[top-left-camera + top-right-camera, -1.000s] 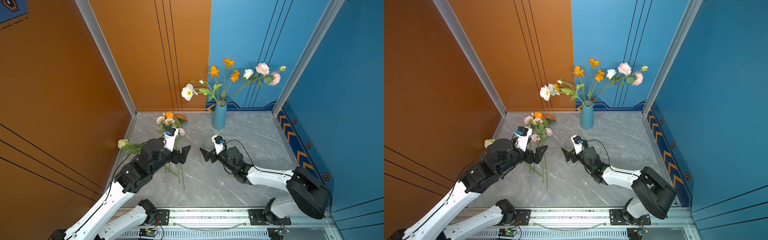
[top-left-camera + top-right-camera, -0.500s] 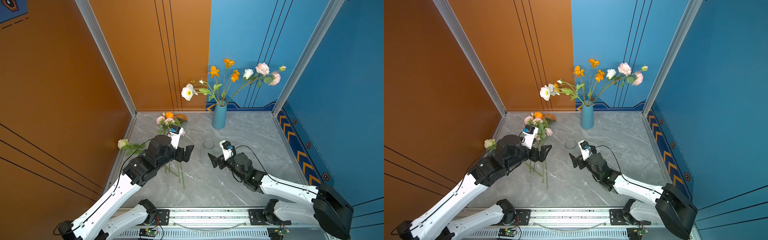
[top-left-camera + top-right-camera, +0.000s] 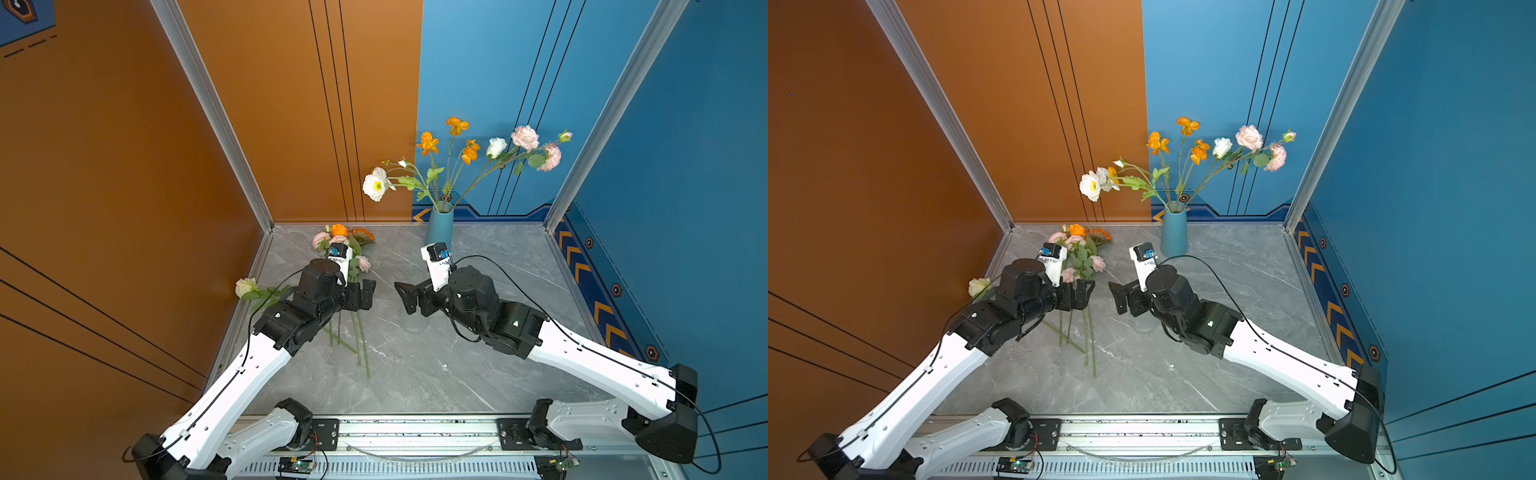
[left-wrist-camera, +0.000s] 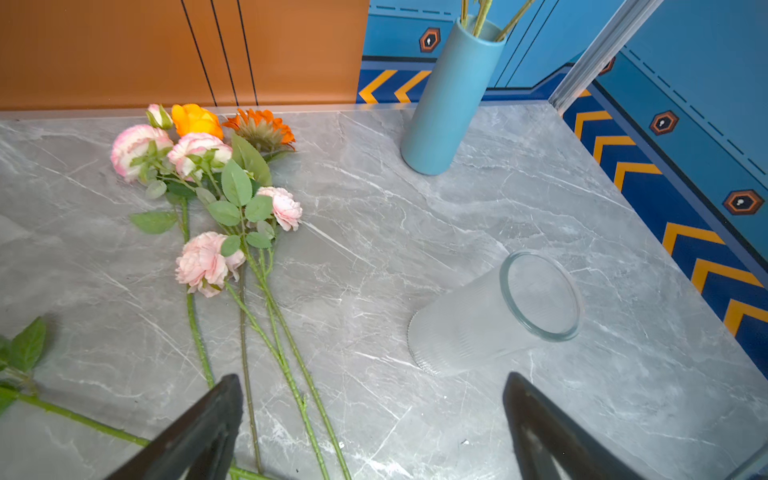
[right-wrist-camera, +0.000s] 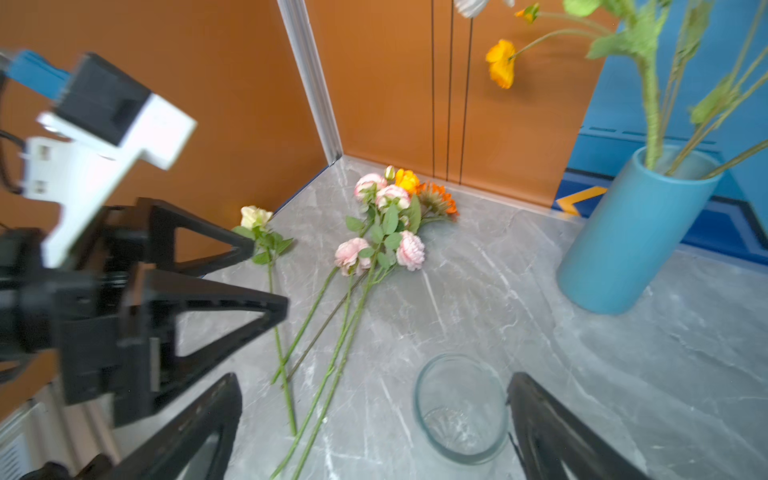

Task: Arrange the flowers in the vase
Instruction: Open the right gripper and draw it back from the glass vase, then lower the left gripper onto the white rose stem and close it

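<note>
On the grey table, in both top views: loose flowers (image 3: 347, 253) lie bunched, blooms toward the back wall, stems running toward the front rail. The left claw (image 3: 368, 293) hangs over the stems, spread wide and empty. The right claw (image 3: 405, 297) faces it, also spread and empty. The blue vase (image 3: 439, 224) stands at the back, several stems in it.

Left wrist view: stems pass under one finger (image 4: 208, 424), off-centre. A glass jar (image 4: 498, 311) stands near the other.

Right wrist view: the jar shows between the right claw's fingers, the flowers (image 5: 382, 232) well beyond.

Judgement: the left arm is nearer and should straddle one stem crosswise.
</note>
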Tool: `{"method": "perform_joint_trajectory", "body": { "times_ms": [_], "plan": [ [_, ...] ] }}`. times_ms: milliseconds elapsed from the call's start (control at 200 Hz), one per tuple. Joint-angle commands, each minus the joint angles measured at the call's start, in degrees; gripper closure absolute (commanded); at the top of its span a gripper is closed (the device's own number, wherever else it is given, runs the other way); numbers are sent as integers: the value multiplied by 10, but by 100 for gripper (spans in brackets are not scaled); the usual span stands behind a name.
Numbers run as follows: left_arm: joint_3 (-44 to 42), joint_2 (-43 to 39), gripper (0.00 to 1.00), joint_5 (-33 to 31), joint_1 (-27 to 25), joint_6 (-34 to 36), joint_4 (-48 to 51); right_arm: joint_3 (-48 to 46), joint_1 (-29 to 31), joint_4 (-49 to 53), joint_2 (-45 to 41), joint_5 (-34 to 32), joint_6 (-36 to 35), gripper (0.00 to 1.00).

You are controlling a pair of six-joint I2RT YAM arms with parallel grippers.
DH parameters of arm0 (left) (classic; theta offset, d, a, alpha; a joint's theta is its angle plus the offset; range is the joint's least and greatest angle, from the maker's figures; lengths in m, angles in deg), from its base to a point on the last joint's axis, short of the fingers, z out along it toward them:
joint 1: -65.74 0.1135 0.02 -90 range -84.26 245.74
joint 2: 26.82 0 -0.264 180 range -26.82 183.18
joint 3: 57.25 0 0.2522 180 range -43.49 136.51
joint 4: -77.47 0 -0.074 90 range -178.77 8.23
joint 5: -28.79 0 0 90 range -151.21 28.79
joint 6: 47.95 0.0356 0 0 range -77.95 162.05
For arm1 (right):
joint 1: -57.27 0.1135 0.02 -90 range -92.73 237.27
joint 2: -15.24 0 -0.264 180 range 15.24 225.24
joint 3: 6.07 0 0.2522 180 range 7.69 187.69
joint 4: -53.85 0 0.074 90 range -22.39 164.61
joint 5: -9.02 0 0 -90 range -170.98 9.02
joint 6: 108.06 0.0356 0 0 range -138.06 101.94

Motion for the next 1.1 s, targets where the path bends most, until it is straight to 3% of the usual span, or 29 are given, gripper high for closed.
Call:
{"method": "perform_joint_trajectory", "body": {
  "times_ms": [0, 95, 180, 305, 420, 601, 666, 721, 806, 976, 1096],
  "plan": [
    [30, 23, 2, 38, 10, -7, 20, 66, 6, 162, 29, 35, 78, 0],
    [31, 33, 2, 27, 22, -9, 30, 160, 29, 249, 62, 35, 96, 0],
    [27, 41, 2, 30, 51, -52, 42, 229, 29, 306, 93, 92, 130, 0],
    [26, 53, 2, 26, 96, -97, 61, 246, 24, 323, 104, 204, 195, 0],
    [6, 33, 2, -6, 127, -117, 62, 274, 38, 355, 102, 215, 202, 0],
    [-10, 31, 2, 48, 202, -138, 67, 266, 17, 355, 84, 255, 241, 0],
    [-12, 36, 2, 39, 209, -138, 66, 256, -8, 349, 72, 311, 264, 0],
    [-15, 43, 2, 38, 210, -146, 66, 241, -11, 336, 50, 279, 269, 0],
    [-25, 51, 2, 38, 219, -165, 66, 190, -28, 260, 25, 285, 315, 0],
    [-77, 33, 2, 28, 246, -184, 65, 233, -12, 302, 73, 287, 313, 0],
    [-133, 0, 2, 33, 278, -192, 51, 243, 7, 317, 69, 246, 302, 0]
  ]
}}
